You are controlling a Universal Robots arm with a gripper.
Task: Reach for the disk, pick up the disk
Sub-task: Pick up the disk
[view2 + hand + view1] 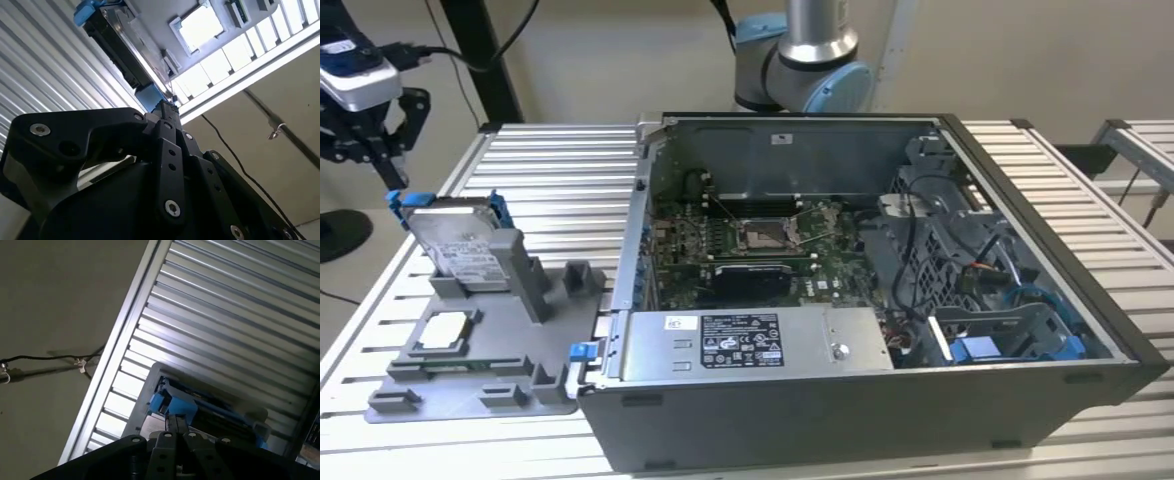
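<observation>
The disk (460,245) stands upright in the grey plastic fixture (467,370) at the exterior view's left. It is silver-grey with a white label and blue rails. My gripper (394,185) hangs over the disk's upper left corner, with its black fingers pressed together and their tips at the blue rail. In both wrist views the shut gripper (167,107) (175,420) ends right at a blue rail end of the disk (120,45) (210,407). Whether the tips touch the rail, I cannot tell.
An open computer case (854,420) fills the middle and right of the slatted metal table (547,170). It holds a silver box with a white sticker (740,345). The arm's base (807,60) rises behind the case. A cable (50,360) lies on the floor beside the table's edge.
</observation>
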